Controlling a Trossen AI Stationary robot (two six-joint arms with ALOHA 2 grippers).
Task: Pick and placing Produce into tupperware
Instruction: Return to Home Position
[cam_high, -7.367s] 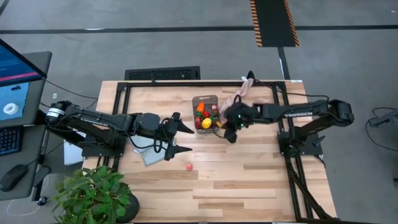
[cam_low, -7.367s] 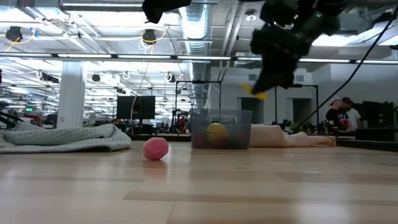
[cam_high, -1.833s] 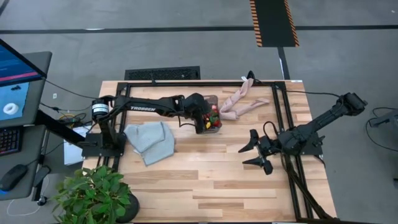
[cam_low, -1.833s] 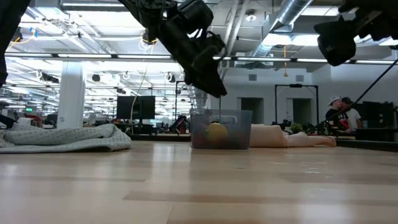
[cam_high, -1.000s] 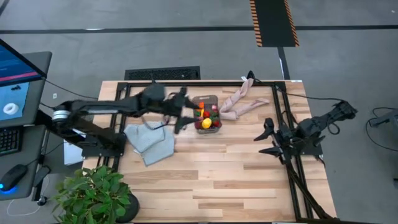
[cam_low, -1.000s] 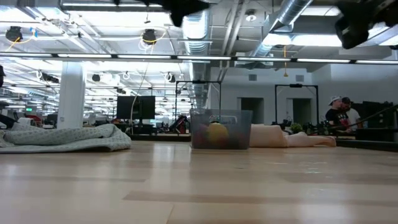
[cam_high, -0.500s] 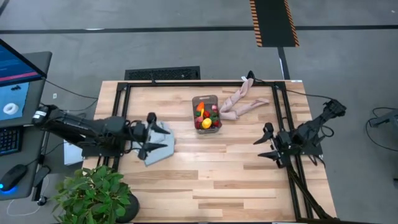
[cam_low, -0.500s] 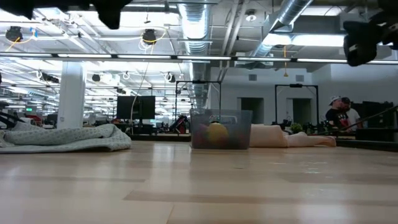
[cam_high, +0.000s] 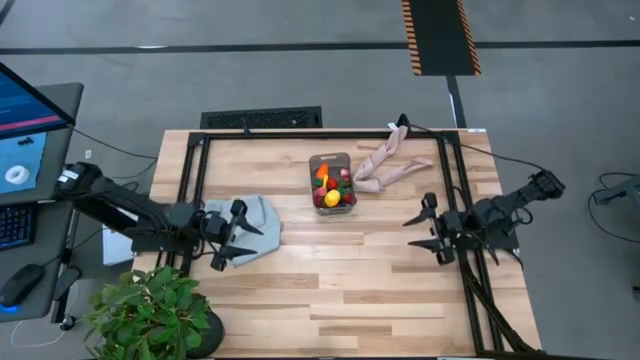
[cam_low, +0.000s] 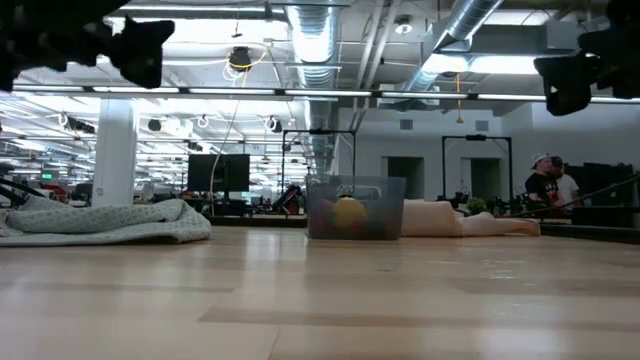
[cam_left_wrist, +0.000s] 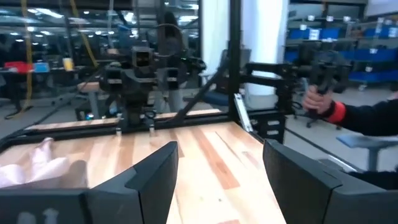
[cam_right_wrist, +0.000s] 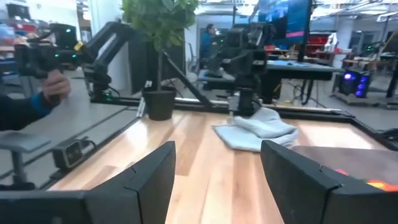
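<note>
The small rectangular clear-greyish plastic tub (cam_high: 331, 181) stands upright near the far middle of the pale wooden table (cam_high: 350, 290). It holds the tiny toy produce (cam_high: 333, 190), among it a yellow lemon (cam_high: 332, 198) and an orange carrot (cam_high: 322, 172). In the low view the lemon (cam_low: 347, 213) shows through the tub wall (cam_low: 380, 205). Just beside the tub, toward the right arm's side, lies a beige limp limb-shaped object (cam_high: 388, 160). It is close to the tub; whether the two touch cannot be told. A folded grey-blue cloth (cam_high: 255, 212) lies well apart on the other side. The left gripper (cam_high: 245, 238) hangs over the near left edge of this cloth, its two fingers spread wide with nothing between them. The right gripper (cam_high: 408, 232) hangs at the table's right side, well apart from the tub, its jaws likewise wide apart and empty. A leafy green potted plant (cam_high: 150, 315) stands on the table's near left corner. Each wrist view shows a person's hand gripping a dark handle beyond the table (cam_left_wrist: 320, 99) (cam_right_wrist: 53, 84).
</note>
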